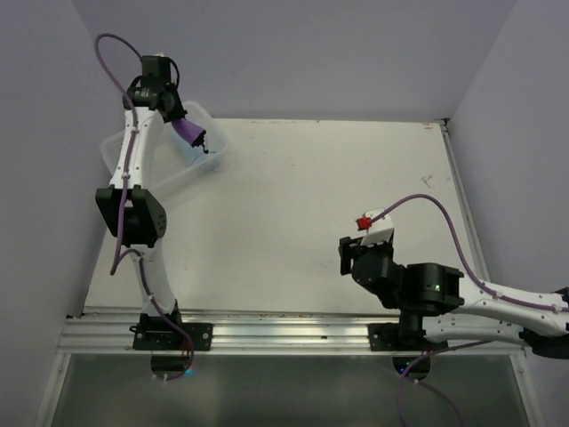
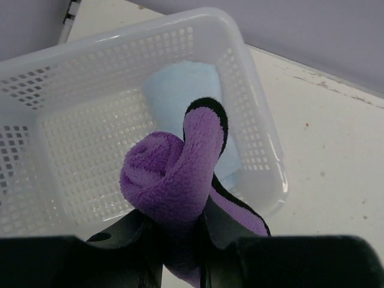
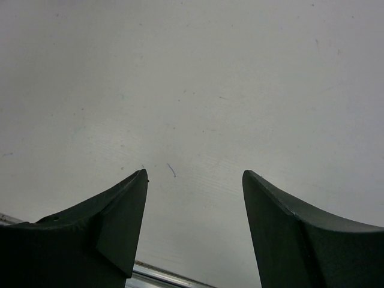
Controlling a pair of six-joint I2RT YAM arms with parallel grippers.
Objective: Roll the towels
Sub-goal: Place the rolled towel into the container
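Hovering over basket (image 2: 252, 120) | left claw (image 2: 174, 237) clamped on purple towel (image 2: 168, 174) | right claw (image 3: 195, 174) apart

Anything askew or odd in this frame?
The purple towel in the left claw looks loosely rolled: one end, black-edged, sticks up free above the white lattice basket. The light blue towel lies neatly rolled inside it.

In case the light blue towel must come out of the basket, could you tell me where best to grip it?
Probably take the light blue towel across the middle of its roll, coming straight down through the open top of the basket: it lies beside one wall, so the sides are closed off.
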